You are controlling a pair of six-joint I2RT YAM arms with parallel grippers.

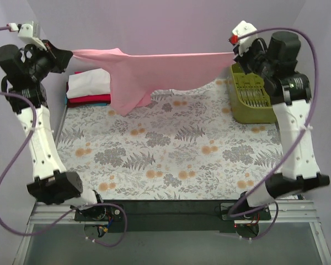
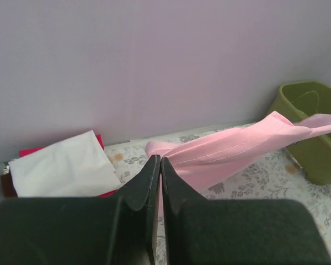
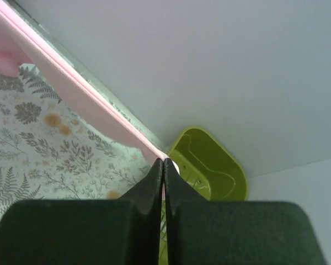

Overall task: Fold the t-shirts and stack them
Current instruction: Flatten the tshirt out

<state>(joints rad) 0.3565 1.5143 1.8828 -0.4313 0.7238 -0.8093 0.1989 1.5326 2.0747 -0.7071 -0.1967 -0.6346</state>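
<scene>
your left fingers point(image 1: 69, 54) are raised at the far left and pressed together on one end of the pink t-shirt point(image 1: 154, 72). in the left wrist view the stitched pink edge point(image 2: 231, 150) runs straight into the closed tips point(image 2: 160, 163). just beyond them, in the far left corner of the table point(image 1: 59, 122), a folded white t-shirt point(image 1: 88, 84) lies on top of a folded red t-shirt point(image 1: 94, 100).

the pink t-shirt hangs in the air between your two arms, with its top edge pulled nearly straight. its left part sags in a long fold down toward the floral cloth point(image 1: 171, 160). you cannot tell whether the lowest tip touches the cloth.

on the right, your right fingers point(image 1: 233, 53) are clamped on the other end of the shirt. in the right wrist view the pink edge point(image 3: 71, 94) ends between the shut tips point(image 3: 163, 163). they hang over the green basket point(image 1: 251, 96), which stands at the far right of the table.
</scene>
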